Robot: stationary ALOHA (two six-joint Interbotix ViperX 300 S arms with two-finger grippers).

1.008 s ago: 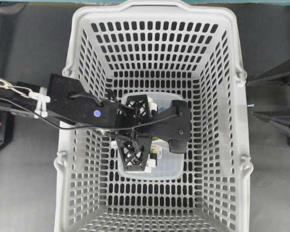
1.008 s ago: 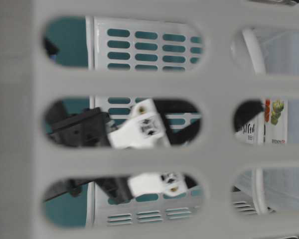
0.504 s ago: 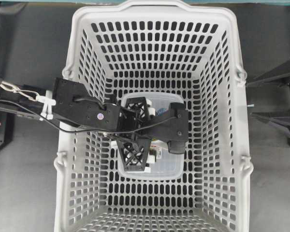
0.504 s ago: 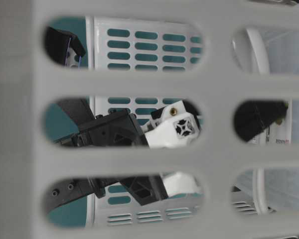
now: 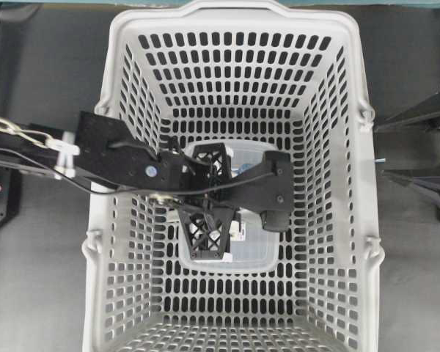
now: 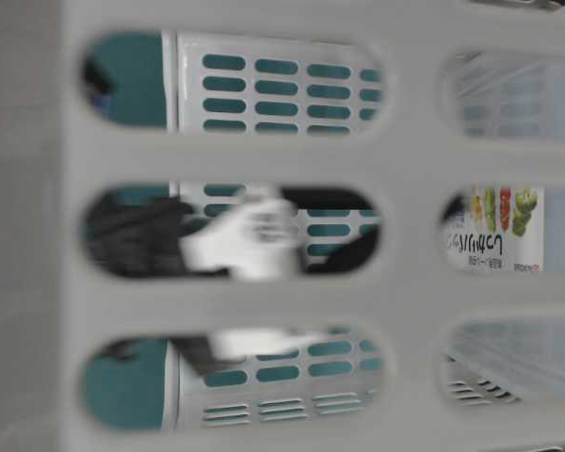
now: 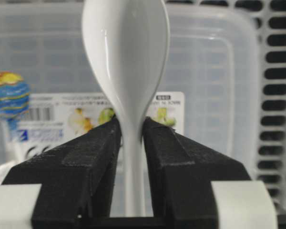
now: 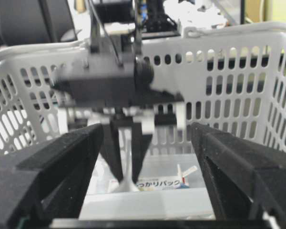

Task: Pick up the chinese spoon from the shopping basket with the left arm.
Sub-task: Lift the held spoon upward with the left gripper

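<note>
Left hand (image 7: 132, 143) gripped chinese spoon (image 7: 126, 62) by its handle inside shopping basket (image 5: 367, 191), clear container (image 7: 214, 71) just beyond; right hand (image 8: 148, 157) stood open.

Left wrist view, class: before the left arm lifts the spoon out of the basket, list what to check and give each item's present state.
1. Left gripper jaws closed on the chinese spoon handle: ok.
2. Spoon centred between the jaws: ok.
3. Spoon bowl free of the lidded container: cannot tell.
4. Open space above, inside the shopping basket: ok.
5. Right gripper outside the basket, jaws open: ok.
6. Grip firm enough for lifting: cannot tell.
</note>
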